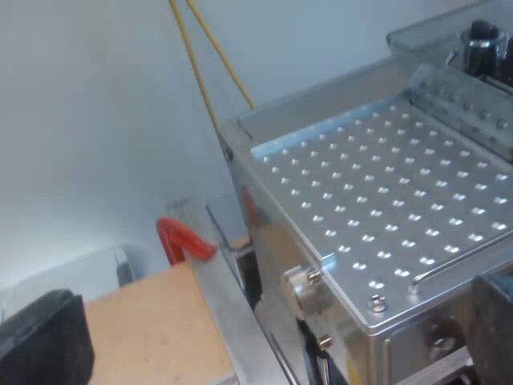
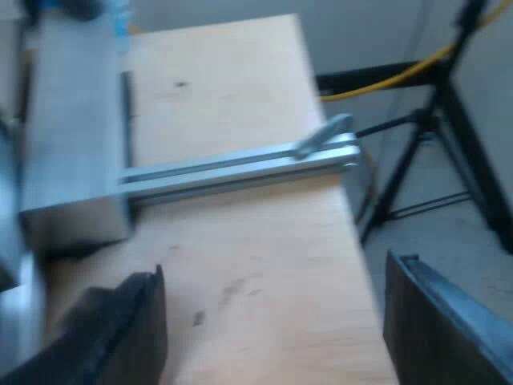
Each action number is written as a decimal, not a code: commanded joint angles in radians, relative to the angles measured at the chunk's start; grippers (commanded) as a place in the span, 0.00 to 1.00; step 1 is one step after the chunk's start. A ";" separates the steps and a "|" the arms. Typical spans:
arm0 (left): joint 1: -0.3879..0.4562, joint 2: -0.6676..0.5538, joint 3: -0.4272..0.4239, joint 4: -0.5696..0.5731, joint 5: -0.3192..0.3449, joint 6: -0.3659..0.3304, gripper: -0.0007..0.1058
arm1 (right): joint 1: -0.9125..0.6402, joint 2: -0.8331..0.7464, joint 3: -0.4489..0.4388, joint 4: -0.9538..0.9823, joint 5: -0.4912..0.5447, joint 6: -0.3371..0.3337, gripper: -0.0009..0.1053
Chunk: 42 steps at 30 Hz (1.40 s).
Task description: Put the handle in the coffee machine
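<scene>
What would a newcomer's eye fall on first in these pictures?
The dimpled top of the espresso machine, by the open left gripper. Next, a red curved piece at the edge of the wooden table beside the machine, and the aluminium rail across the table ahead of the open right gripper.

Legible text, labels, brand marks, numbers and signs: we record none. We went over the silver steel espresso machine with its dimpled top plate, the pale wooden tabletop and the grey aluminium rail lying across it. No surface among them bears a mark that we can read.
</scene>
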State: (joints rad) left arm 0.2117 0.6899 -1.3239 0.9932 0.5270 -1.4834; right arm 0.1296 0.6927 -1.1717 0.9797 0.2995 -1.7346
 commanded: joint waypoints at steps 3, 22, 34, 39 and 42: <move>-0.002 -0.083 0.051 0.000 0.008 -0.016 0.92 | -0.057 -0.134 0.021 0.004 -0.012 -0.080 0.58; -0.002 -0.790 0.455 0.206 0.008 0.034 0.92 | -0.057 -0.702 0.131 0.198 -0.013 -0.088 0.58; -0.002 -0.844 0.435 0.370 -0.028 0.044 0.92 | -0.055 -0.749 0.115 0.288 -0.035 -0.093 0.58; -0.063 -0.842 0.469 0.189 -0.082 -0.031 0.92 | -0.055 -0.746 0.152 0.165 -0.086 -0.093 0.58; -0.096 -0.834 0.500 0.105 -0.159 -0.089 0.92 | -0.055 -0.747 0.208 0.105 -0.138 -0.093 0.58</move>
State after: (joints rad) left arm 0.1270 -0.0170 -0.8336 1.1475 0.4102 -1.5356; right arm 0.0783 -0.0089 -0.9803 1.1162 0.1897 -1.8162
